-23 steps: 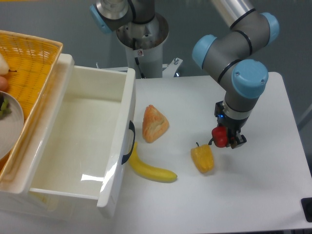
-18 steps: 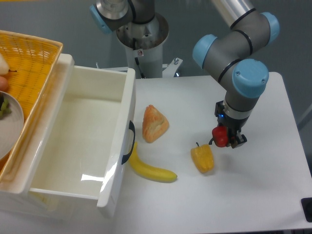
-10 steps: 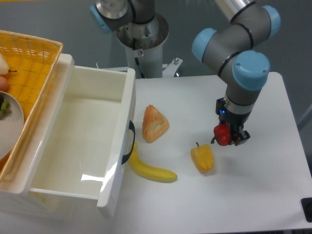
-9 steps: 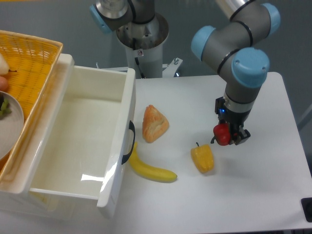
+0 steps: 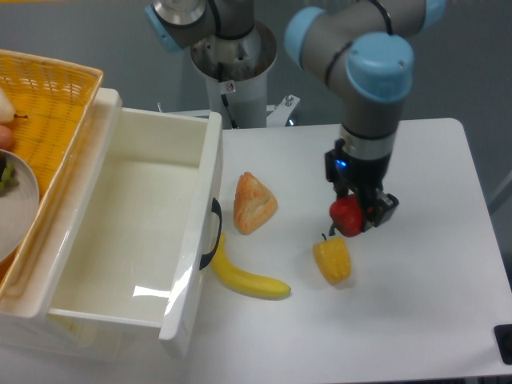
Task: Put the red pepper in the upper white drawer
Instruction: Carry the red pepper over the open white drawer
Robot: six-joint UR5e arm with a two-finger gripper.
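Observation:
The red pepper (image 5: 346,216) hangs in the air right of the table's centre, just above the yellow-orange pepper (image 5: 333,261). My gripper (image 5: 354,216) is shut on the red pepper, its dark fingers on either side of it. The upper white drawer (image 5: 141,230) stands pulled open at the left, its inside bare, with a dark curved handle (image 5: 213,232) on its front wall. The gripper is well to the right of the drawer.
A banana (image 5: 246,276) lies beside the drawer front. A croissant-like pastry (image 5: 254,202) sits between drawer and gripper. An orange wicker basket (image 5: 40,120) with a white plate (image 5: 14,206) stands at the far left. The robot base (image 5: 235,60) rises at the back.
The gripper has lifted the red pepper and carried it left, from beside the yellow-orange pepper to above it. The arm's upper joints have swung left.

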